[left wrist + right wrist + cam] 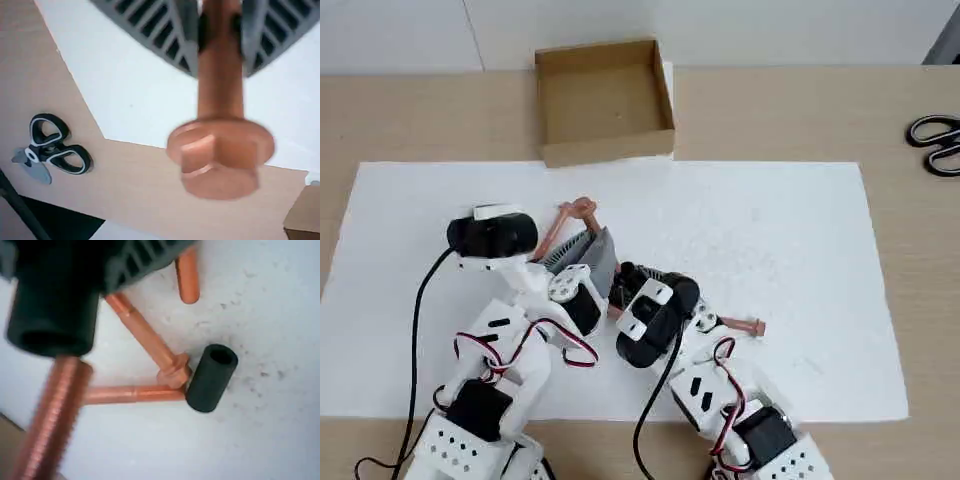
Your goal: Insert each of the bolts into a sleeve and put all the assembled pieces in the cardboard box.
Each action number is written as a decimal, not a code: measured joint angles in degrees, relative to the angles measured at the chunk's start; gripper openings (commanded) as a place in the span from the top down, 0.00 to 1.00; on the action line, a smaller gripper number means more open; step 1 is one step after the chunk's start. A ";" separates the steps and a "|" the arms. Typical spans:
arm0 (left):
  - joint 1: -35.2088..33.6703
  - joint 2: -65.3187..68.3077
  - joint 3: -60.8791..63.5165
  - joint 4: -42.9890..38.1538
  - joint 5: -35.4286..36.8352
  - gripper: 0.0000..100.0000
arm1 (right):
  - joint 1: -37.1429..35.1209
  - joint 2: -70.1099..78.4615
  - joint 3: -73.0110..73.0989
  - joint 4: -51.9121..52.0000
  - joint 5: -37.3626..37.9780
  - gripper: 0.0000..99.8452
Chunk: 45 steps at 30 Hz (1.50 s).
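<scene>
- Left gripper (pixel 220 32): ribbed grey jaws pinch a smooth copper-coloured bolt (pixel 220 145) with a hex-flanged head.
- Right gripper (pixel 85 280): jaws clamp a matte black cylindrical sleeve (pixel 52 315), frame's upper left.

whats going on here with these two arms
Two robot arms are fitting a bolt into a sleeve. The left hand grips a copper bolt by its shank. The right hand holds a black sleeve, with a threaded tip, apparently that bolt's, at its opening. More bolts and another sleeve lie loose on the white paper. The cardboard box sits at its far edge.
</scene>
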 measured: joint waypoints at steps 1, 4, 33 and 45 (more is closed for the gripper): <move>0.00 0.00 0.00 0.00 0.00 0.99 | 0.00 0.00 0.00 0.00 0.00 0.99; 0.00 0.00 0.00 0.00 0.00 0.99 | 0.00 0.00 0.00 0.00 0.00 0.99; 1.23 -0.62 2.64 -10.20 -0.53 0.99 | 2.02 0.00 0.00 -2.37 -6.07 0.99; 1.23 -0.53 2.64 -15.30 -1.41 0.99 | 3.16 0.00 0.00 -2.37 -8.79 0.99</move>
